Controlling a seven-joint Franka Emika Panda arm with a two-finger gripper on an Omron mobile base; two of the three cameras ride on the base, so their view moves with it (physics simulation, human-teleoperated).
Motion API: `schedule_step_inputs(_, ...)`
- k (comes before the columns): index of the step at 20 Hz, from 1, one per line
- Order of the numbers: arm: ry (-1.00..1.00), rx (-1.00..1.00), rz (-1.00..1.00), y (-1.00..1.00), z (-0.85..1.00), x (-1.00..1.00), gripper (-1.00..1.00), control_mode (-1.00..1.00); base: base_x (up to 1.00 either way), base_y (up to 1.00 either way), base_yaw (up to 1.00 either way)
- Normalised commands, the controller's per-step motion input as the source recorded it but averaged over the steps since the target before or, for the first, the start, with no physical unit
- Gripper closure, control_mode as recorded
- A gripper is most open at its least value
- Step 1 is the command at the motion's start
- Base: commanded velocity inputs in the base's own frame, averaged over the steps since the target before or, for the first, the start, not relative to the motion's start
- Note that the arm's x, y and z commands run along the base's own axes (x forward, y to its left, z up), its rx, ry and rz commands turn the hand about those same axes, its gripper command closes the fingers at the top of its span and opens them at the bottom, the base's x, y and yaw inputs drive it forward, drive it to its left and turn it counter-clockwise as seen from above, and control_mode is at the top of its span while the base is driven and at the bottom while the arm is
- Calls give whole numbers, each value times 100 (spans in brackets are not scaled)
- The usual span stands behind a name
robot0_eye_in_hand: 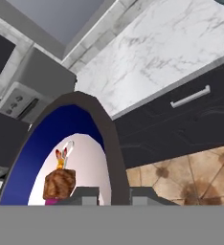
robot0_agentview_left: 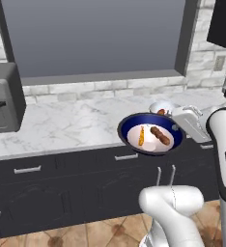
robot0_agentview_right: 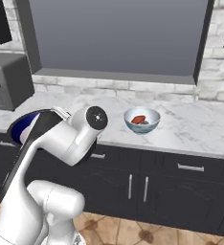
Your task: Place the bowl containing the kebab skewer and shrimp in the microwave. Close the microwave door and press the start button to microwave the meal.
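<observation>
Up off the marble counter and out past its front edge: the bowl, dark grey outside, blue inside with a white floor, hanging in front of the dark cabinet drawers. Pinched on its rim by the gripper, one fingertip inside the wall, the other outside, the rim wedged between them at six o'clock in the hand view. Tipped steeply toward that camera, though fairly level in the left base view. Inside, the kebab skewer, brown and chunky, lying toward three o'clock of the white floor, and the shrimp, thin and orange, at about nine o'clock, the two apart. In the hand view, the brown chunk low near the fingers, the orange piece just above it at twelve. Behind the held bowl, at about one o'clock in the left base view, a second small bowl resting on the counter with something reddish in it, perhaps meat; too small to be sure. Far off at nine o'clock, a grey toaster oven on the counter. Above, a big window set in pale brick, and tan floor tiles below the cabinets.
</observation>
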Motion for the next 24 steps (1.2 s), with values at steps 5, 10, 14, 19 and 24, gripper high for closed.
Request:
schedule_step_inputs(5,0,0,0,0,0,0,100,100,-20,21,11)
schedule_step_inputs(10,0,0,0,0,0,0,100,100,-1,20,59)
schedule_step_inputs(14,0,0,0,0,0,0,100,100,0,18,71)
schedule_step_inputs(19,0,0,0,0,0,0,100,100,0,16,69)
schedule_step_inputs(24,0,0,0,0,0,0,100,100,20,26,56)
